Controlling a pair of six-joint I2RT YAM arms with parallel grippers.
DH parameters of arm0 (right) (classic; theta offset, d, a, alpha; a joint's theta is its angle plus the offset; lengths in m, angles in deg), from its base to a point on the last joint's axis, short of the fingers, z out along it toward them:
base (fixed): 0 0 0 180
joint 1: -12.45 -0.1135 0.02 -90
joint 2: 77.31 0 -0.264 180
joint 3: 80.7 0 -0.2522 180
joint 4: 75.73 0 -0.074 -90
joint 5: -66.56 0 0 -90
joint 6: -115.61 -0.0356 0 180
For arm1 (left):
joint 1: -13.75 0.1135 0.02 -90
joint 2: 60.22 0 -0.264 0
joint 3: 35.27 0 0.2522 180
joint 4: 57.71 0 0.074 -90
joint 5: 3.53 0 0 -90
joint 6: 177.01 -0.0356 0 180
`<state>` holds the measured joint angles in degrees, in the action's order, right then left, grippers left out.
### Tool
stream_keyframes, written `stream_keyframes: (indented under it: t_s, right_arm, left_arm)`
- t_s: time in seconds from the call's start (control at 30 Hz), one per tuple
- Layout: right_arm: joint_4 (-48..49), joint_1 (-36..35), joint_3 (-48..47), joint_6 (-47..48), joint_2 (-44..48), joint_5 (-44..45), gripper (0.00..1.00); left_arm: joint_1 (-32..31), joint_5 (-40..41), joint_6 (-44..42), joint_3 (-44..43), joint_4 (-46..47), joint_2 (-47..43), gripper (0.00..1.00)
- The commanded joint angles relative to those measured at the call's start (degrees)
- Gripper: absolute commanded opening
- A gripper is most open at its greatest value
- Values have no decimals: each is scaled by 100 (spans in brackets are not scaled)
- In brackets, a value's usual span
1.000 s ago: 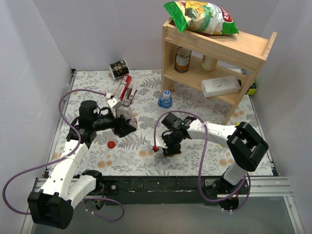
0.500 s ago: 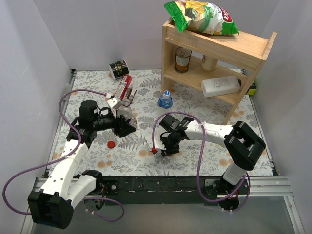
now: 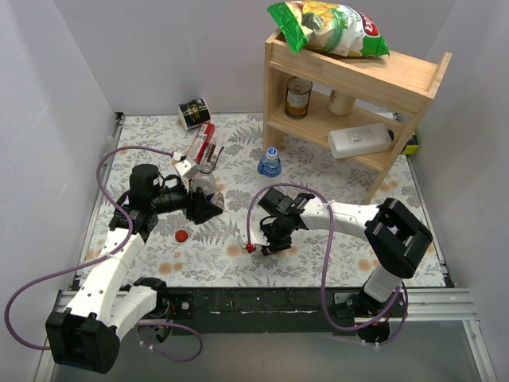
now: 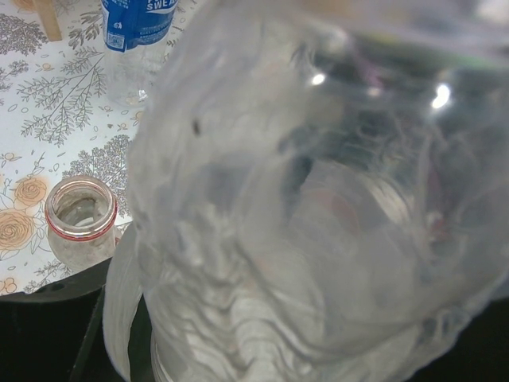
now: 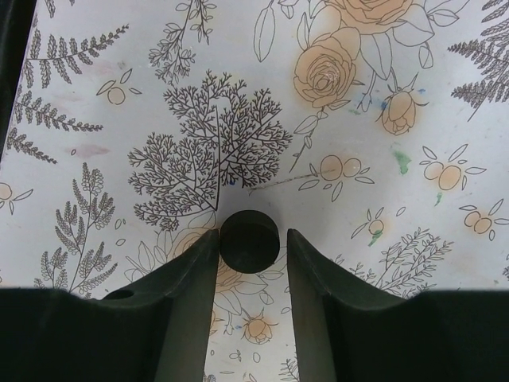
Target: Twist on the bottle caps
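Nearest the arm bases, the right gripper (image 3: 268, 245) is hanging low over the flower-printed table (image 3: 334, 267), pointing down at it. In the right wrist view its two dark fingers (image 5: 187, 294) are standing on either side of the black cap (image 5: 250, 240), which is lying flat on the table. The jaws are standing narrow around the cap: the finger at its 9 o'clock side is looking as good as touching, while a sliver of table is showing at its 3 o'clock side, so nothing is being held.

At 9 o'clock from this gripper, well apart, the red cap (image 3: 182, 235) is lying alone on the table.

At 10 o'clock, the left gripper (image 3: 203, 208) is holding a clear bottle (image 4: 318, 207), whose crumpled wall is filling the left wrist view and hiding the fingers. Just beside it an open bottle (image 4: 79, 213) with a red neck ring is standing uncapped.

Farther off, at 12 o'clock from the right gripper, the blue-labelled bottle (image 3: 270, 165) is standing upright and wearing its blue cap (image 3: 272, 151), near the wooden shelf (image 3: 350, 95).
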<state>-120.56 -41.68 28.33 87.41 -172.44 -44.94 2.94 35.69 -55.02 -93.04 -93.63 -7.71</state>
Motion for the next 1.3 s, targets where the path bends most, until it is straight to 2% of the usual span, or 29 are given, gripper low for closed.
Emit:
stream_keyframes:
  t_s: [0.0, 0.93, 1.17, 1.27]
  right_arm:
    - [75, -45, 70, 183, -40, -4, 46]
    - [180, -124, 281, 131, 21, 128, 45]
    - [163, -124, 333, 113, 126, 198, 39]
    - [-153, -124, 150, 183, 284, 242, 33]
  left_arm:
    - [35, -72, 9, 103, 79, -83, 0]
    - [26, -54, -17, 173, 167, -22, 0]
    - [26, -81, -17, 173, 185, -4, 0]
    - [35, -246, -201, 217, 150, 5, 0]
